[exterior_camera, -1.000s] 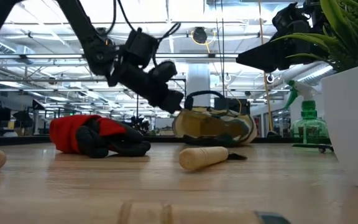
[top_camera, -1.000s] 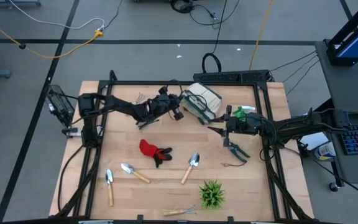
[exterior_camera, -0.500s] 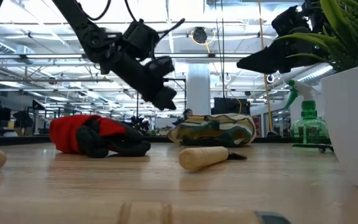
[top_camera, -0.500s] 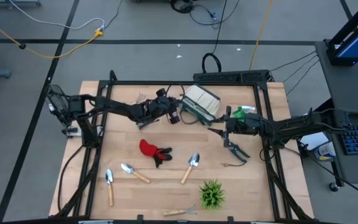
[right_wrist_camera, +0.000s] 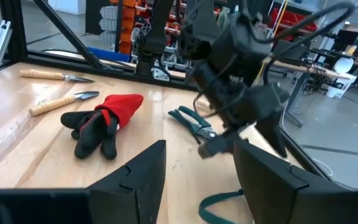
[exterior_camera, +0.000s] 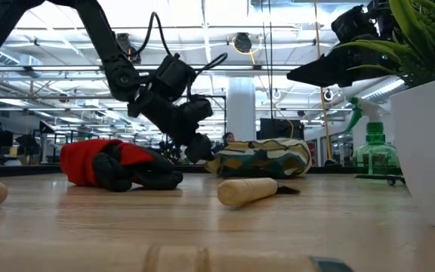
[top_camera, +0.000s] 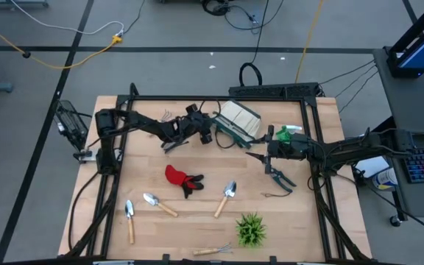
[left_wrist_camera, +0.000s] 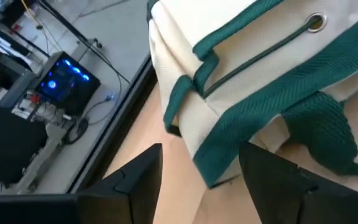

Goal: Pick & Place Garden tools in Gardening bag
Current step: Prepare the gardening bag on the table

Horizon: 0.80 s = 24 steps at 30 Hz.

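The cream gardening bag (top_camera: 240, 118) with green trim lies slumped on its side at the far middle of the table (exterior_camera: 263, 159). My left gripper (top_camera: 210, 136) hangs low at the bag's left end, open, with the bag's trimmed corner between its fingers (left_wrist_camera: 201, 149). My right gripper (top_camera: 255, 154) hovers open to the right of the bag, with nothing between its fingers (right_wrist_camera: 197, 146). A red-and-black glove (top_camera: 181, 178), three wooden-handled trowels (top_camera: 227, 197) (top_camera: 159, 204) (top_camera: 129, 219), a little rake (top_camera: 212, 250) and dark shears (top_camera: 280, 179) lie flat on the table. My left gripper stands open around the bag's green-trimmed corner (left_wrist_camera: 210, 168), coming at it slanting down from the table's left. Whether either finger touches the cloth I cannot tell. The bag rests on the table.
A green spiky plant (top_camera: 251, 230) in a white pot stands near the front edge. A green spray bottle (top_camera: 285, 132) stands behind my right gripper. Green-handled pruners (right_wrist_camera: 191, 122) lie under my left arm. A black frame (top_camera: 219, 98) runs along the table's edges.
My left gripper has let go of the bag's raised edge and sunk toward the table beside it. The bag, held up with its mouth showing a second ago, has fallen slack and flat onto the table.
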Available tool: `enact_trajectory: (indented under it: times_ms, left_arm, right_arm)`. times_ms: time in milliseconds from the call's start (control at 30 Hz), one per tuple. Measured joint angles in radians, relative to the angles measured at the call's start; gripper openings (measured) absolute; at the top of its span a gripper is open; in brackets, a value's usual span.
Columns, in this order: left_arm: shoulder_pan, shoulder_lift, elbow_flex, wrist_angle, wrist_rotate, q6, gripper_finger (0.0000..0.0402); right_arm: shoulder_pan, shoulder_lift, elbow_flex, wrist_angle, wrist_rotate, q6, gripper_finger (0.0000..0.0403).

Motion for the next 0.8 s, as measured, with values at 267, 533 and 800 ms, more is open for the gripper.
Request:
enact_trajectory:
  times_ms: [267, 533, 800]
  left_arm:
    - [-0.024, 0.023, 0.001, -0.029, -0.034, -0.016, 0.0196]
    - [-0.051, 0.023, 0.001, 0.012, -0.075, 0.027, 0.0201]
    - [0.005, 0.023, 0.002, 0.061, -0.032, 0.030, 0.0182]
  right_arm:
    - [0.000, 0.000, 0.000, -0.001, 0.000, 0.003, 0.0187]
    - [0.000, 0.000, 0.000, -0.002, 0.000, 0.003, 0.0184]
    - [0.000, 0.000, 0.000, -0.002, 0.000, 0.005, 0.0185]
